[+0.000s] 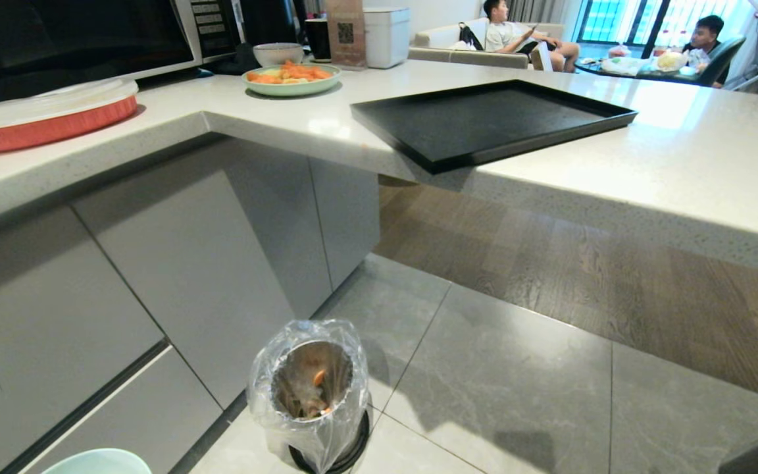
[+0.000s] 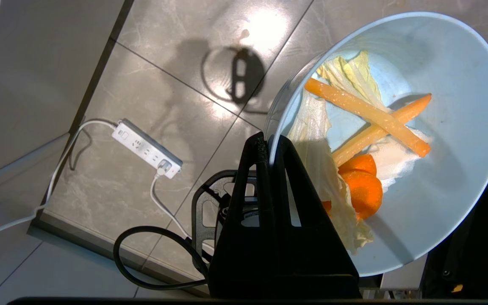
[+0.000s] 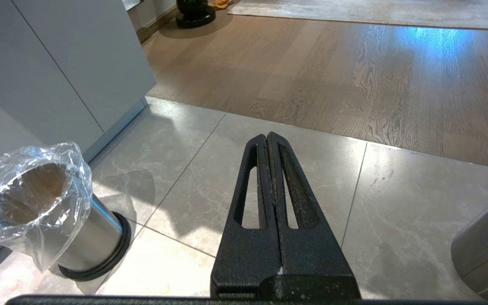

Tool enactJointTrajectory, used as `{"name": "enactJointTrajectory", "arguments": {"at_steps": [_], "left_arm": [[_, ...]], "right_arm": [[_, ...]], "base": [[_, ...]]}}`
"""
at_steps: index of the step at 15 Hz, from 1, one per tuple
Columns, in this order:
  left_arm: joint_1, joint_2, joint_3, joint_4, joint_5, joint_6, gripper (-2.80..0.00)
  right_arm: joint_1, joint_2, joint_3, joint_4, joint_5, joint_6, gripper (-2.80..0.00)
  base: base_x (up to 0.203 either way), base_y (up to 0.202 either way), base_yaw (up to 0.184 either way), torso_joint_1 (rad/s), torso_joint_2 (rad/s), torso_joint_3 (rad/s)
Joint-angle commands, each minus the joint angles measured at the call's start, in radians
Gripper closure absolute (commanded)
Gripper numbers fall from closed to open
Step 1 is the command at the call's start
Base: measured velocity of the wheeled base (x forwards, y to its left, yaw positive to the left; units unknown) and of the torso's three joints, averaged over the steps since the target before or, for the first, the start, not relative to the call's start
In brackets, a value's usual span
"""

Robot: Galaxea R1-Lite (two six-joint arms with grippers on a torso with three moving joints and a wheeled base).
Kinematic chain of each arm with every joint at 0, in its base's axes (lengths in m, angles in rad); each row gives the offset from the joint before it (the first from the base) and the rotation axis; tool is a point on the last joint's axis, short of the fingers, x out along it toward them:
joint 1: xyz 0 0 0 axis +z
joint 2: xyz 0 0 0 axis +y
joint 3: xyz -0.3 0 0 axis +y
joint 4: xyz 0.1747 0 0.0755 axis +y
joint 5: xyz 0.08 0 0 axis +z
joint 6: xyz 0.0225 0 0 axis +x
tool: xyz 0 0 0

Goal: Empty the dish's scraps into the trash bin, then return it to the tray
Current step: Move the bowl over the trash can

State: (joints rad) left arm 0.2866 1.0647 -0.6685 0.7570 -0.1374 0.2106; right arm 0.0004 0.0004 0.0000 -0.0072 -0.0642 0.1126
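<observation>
My left gripper (image 2: pixel 269 142) is shut on the rim of the dish (image 2: pixel 451 178), a pale blue bowl held above the tiled floor. The scraps (image 2: pixel 367 127), carrot strips, carrot slices and pale cabbage leaves, lie inside it. In the head view only the dish's edge (image 1: pixel 99 462) shows at the bottom left, left of the trash bin (image 1: pixel 313 395). The trash bin (image 3: pixel 45 203) is a shiny metal cylinder with a clear bag liner and a few bits inside. The black tray (image 1: pixel 491 118) lies empty on the counter, overhanging its edge. My right gripper (image 3: pixel 268 137) hangs shut and empty over the floor.
On the counter (image 1: pixel 682 164) stand a green plate of carrot slices (image 1: pixel 292 78), a white bowl (image 1: pixel 277 52) and a red lidded dish (image 1: pixel 47 115). A power strip (image 2: pixel 146 148) and cables lie on the floor. Two people sit far behind. Grey cabinets (image 1: pixel 175 263) stand left of the bin.
</observation>
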Motion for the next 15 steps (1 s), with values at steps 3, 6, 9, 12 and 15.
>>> {"name": "enactJointTrajectory", "arguments": {"at_steps": [3,6,9,12,15], "left_arm": [[0.0,-0.002,0.001,0.004,-0.001,0.001,0.0],[0.002,-0.003,0.003,0.004,0.001,0.001,0.0],[0.002,-0.003,0.003,0.004,0.001,0.001,0.0],[0.002,-0.003,0.004,0.005,0.001,0.001,0.0],[0.003,-0.002,0.003,0.005,0.001,0.001,0.0]], "right_arm": [[0.0,0.001,0.0,0.0,0.0,0.001,0.0],[0.0,0.001,0.0,0.0,0.0,0.001,0.0],[0.0,0.001,0.0,0.0,0.0,0.001,0.0],[0.0,0.001,0.0,0.0,0.0,0.001,0.0],[0.0,0.001,0.0,0.0,0.0,0.001,0.0]], "base": [[0.0,0.0,0.0,0.0,0.0,0.0],[0.0,0.0,0.0,0.0,0.0,0.0],[-0.089,0.0,0.001,0.008,0.0,-0.001],[-0.196,0.0,-0.001,0.003,0.0,0.002],[-0.196,0.0,-0.002,0.003,0.0,0.003]]}}
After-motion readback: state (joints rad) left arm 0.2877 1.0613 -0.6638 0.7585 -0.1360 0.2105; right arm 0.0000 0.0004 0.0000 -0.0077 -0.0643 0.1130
